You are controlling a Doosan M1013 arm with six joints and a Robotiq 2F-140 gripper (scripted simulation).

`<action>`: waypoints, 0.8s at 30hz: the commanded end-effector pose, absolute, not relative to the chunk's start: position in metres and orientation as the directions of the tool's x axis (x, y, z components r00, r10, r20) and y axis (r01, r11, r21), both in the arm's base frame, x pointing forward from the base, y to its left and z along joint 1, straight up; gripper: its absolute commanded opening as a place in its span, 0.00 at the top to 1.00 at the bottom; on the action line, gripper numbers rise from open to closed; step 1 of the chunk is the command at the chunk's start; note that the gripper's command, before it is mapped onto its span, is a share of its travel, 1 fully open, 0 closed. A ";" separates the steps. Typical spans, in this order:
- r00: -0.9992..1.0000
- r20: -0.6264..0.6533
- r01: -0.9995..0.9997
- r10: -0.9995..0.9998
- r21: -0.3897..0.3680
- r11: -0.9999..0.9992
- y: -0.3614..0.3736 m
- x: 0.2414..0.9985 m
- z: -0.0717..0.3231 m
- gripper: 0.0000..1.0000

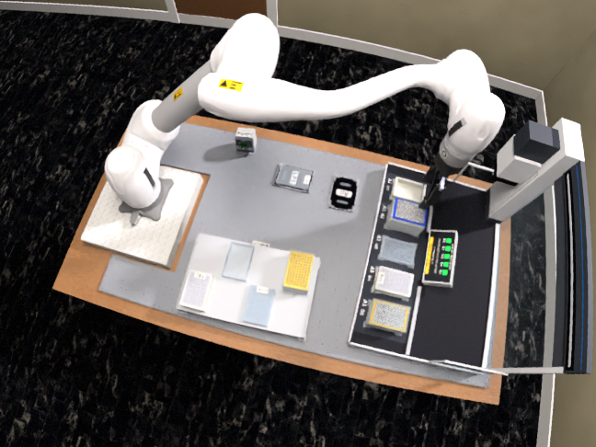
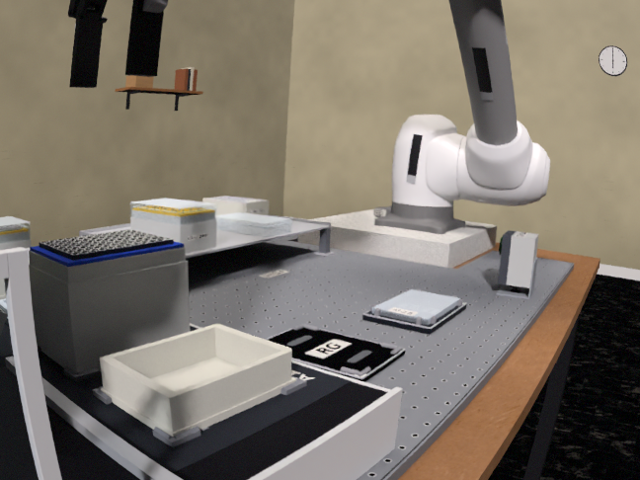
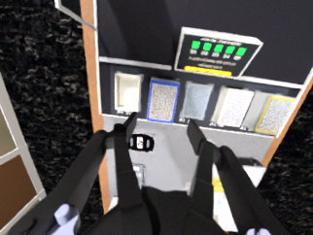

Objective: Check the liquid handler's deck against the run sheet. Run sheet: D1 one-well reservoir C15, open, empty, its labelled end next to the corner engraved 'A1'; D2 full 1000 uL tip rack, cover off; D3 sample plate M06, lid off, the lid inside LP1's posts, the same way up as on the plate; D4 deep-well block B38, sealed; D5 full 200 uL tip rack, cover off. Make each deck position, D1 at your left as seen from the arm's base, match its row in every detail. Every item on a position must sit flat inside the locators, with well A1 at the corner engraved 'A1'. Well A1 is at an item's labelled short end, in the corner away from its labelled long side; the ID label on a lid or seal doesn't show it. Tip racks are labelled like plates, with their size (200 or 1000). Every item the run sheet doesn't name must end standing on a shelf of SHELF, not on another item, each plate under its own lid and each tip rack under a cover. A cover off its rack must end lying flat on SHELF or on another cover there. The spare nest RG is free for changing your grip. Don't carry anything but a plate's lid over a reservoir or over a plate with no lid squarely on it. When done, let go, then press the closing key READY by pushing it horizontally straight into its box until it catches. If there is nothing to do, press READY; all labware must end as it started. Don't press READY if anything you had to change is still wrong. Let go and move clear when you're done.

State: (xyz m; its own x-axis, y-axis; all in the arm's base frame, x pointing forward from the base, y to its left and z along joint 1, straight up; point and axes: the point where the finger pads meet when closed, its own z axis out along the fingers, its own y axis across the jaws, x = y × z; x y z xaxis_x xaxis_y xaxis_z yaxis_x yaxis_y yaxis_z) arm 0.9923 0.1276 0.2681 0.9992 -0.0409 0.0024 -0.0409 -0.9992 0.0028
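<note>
My gripper (image 1: pixel 429 194) (image 2: pixel 111 80) (image 3: pixel 162 121) is open and empty, hanging high above the deck's D1/D2 end. On the deck, a white open reservoir (image 1: pixel 407 189) (image 2: pixel 196 369) (image 3: pixel 127 91) sits in D1. A blue-rimmed uncovered tip rack (image 1: pixel 408 212) (image 2: pixel 103 242) (image 3: pixel 163 99) sits in D2. A bluish plate (image 1: pixel 397 250) (image 3: pixel 198 99) is in D3, a white block (image 1: pixel 394 281) (image 3: pixel 234 107) in D4 and a yellow-rimmed tip rack (image 1: pixel 388 315) (image 3: pixel 274 115) in D5. A lid (image 1: pixel 293 177) (image 2: pixel 416 305) lies in the LP1 nest.
The black RG nest (image 1: pixel 344 189) (image 2: pixel 330 349) (image 3: pixel 143 143) is bare. The READY key box (image 1: pixel 244 139) (image 2: pixel 517 261) stands near the arm's base. The shelf (image 1: pixel 226 303) (image 2: pixel 304 222) holds a yellow covered rack (image 1: pixel 298 271) (image 2: pixel 173 216), a plate (image 1: pixel 196 287) and two flat covers. A status panel (image 1: pixel 440 257) (image 3: pixel 216 50) shows green lights.
</note>
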 end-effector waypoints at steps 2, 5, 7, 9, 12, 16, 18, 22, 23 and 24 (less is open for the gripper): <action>0.999 0.004 -0.041 -0.041 0.002 -0.999 0.128 0.992 0.277 0.34; 0.999 0.004 -0.041 -0.041 0.002 -0.999 0.128 0.992 0.282 0.34; 0.999 0.004 -0.041 -0.041 0.002 -0.999 0.128 0.992 0.283 0.34; 0.999 0.004 -0.041 -0.041 0.002 -0.999 0.128 0.992 0.285 0.34; 0.999 0.004 -0.041 -0.041 0.002 -0.999 0.128 0.992 0.290 0.34; 0.999 0.004 -0.041 -0.041 0.002 -0.999 0.128 0.992 0.297 0.34; 0.999 0.004 -0.041 -0.041 0.002 -0.999 0.128 0.992 0.300 0.34; 0.999 0.004 -0.041 -0.041 0.002 -0.999 0.128 0.992 0.307 0.34; 0.999 0.004 -0.041 -0.041 0.002 -0.999 0.128 0.992 0.308 0.34; 0.999 0.004 -0.041 -0.041 0.002 -0.999 0.128 0.992 0.308 0.34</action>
State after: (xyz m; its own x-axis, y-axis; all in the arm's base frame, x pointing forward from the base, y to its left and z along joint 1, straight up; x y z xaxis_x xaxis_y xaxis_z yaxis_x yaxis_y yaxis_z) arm 0.9922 0.1277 0.3043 0.9992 -0.0409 0.0024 -0.0409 -0.9992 0.0027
